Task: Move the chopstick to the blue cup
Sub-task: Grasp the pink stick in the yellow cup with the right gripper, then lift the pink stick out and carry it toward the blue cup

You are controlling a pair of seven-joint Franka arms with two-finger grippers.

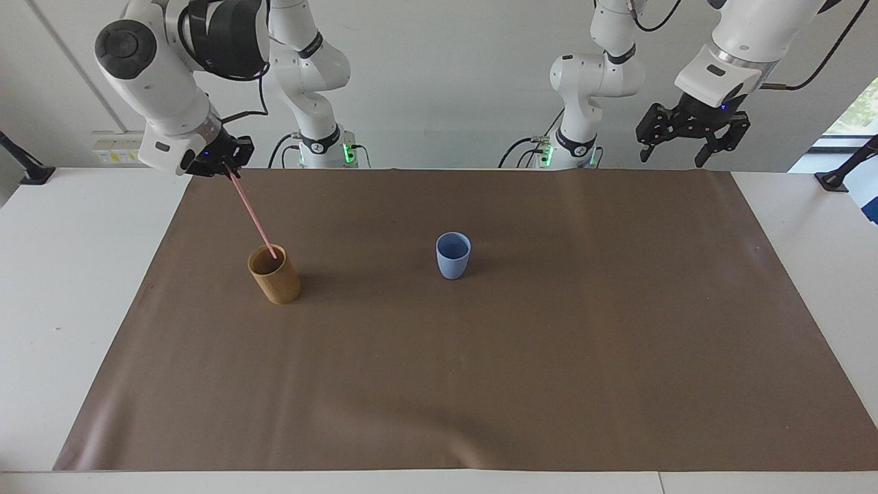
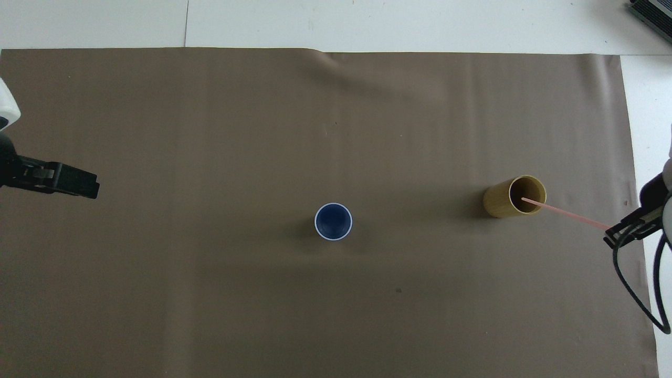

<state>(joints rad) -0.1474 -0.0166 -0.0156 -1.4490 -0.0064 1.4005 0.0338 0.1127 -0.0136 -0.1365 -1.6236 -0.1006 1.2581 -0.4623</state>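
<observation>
My right gripper (image 1: 228, 168) (image 2: 610, 231) is shut on the upper end of the thin pale-pink chopstick (image 1: 251, 211) (image 2: 564, 212). It hangs raised over the mat, toward the right arm's end. The chopstick slants down, and its lower tip is still just inside the mouth of the tan bamboo cup (image 1: 275, 275) (image 2: 513, 196). The small light-blue cup (image 1: 453, 255) (image 2: 333, 221) stands upright and empty near the middle of the mat. My left gripper (image 1: 675, 152) (image 2: 84, 185) waits open, high over the left arm's end of the table.
A brown mat (image 1: 480, 384) (image 2: 210, 131) covers most of the white table (image 1: 62, 288). Both arm bases (image 1: 322, 147) stand at the robots' edge. A black clamp (image 1: 840, 175) sits at the table corner by the left arm.
</observation>
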